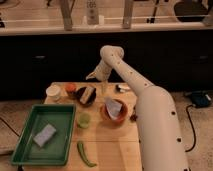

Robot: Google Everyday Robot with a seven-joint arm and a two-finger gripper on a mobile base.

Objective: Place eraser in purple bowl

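- The eraser (87, 93) already lies in the purple bowl (85, 101) — placing looks done.
- The gripper (93, 76) hangs well above the table, to the right of the bowl.
- Next: lift clear without nudging the bowl.

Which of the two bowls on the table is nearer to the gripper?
The purple bowl, with the eraser in it, is nearer: the gripper is higher up, to the right of it. The orange bowl, holding blue-grey cloth, sits farther to the front and right.
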